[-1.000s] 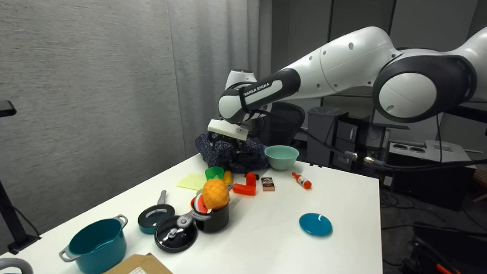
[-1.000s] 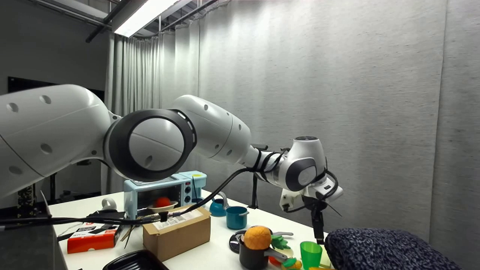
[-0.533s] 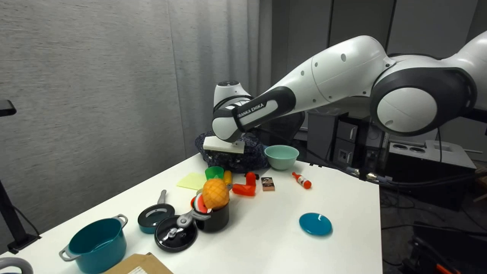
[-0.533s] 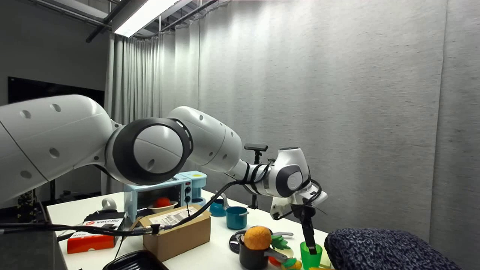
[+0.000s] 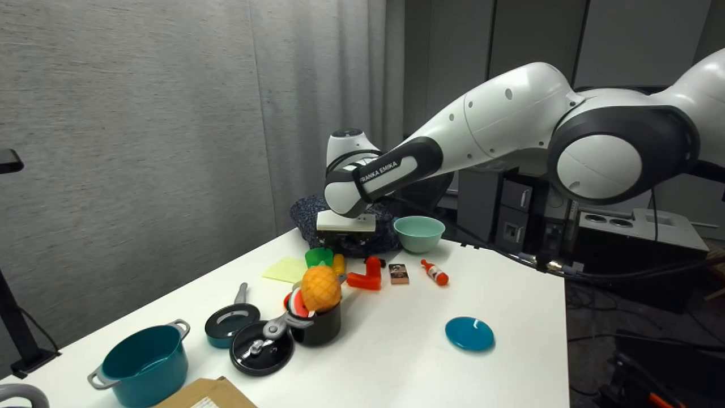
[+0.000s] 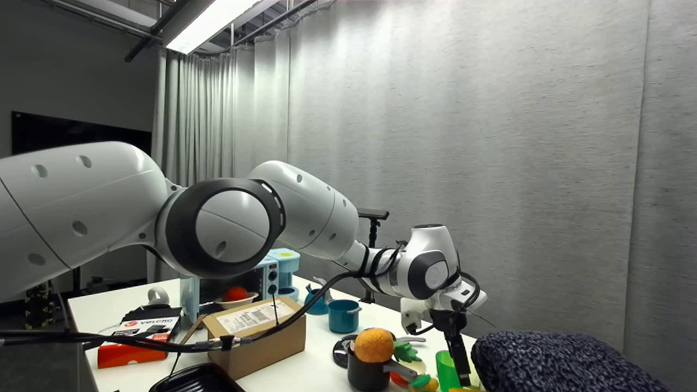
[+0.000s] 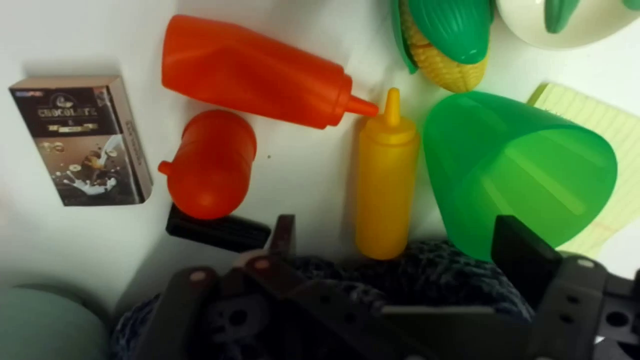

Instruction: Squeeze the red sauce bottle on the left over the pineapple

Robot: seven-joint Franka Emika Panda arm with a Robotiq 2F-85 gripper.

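The red sauce bottle (image 7: 255,75) lies on its side in the wrist view, its nozzle near the tip of a yellow bottle (image 7: 385,195); it also shows in an exterior view (image 5: 361,281). Another red rounded bottle-like thing (image 7: 212,165) stands beside it. The pineapple (image 5: 321,288) sits on top of a black pot, and shows in an exterior view (image 6: 374,344) with its green leaves; it is out of the wrist view. My gripper (image 7: 393,225) is open and empty above the yellow bottle, right of both red ones. In an exterior view the gripper (image 6: 463,375) hangs beside the green cup.
A green cup (image 7: 520,180) is close to one finger. A dark cloth heap (image 6: 555,359) is behind the gripper. A chocolate box (image 7: 82,145), teal bowl (image 5: 419,233), red-and-white bottle (image 5: 435,272), toy corn (image 7: 445,45) and blue plate (image 5: 469,334) are nearby.
My arm and gripper have come down closer to the table, swinging sideways and partly back. The red-and-white bottle has shifted slightly left in an exterior view. The red sauce bottle and pineapple stay put.
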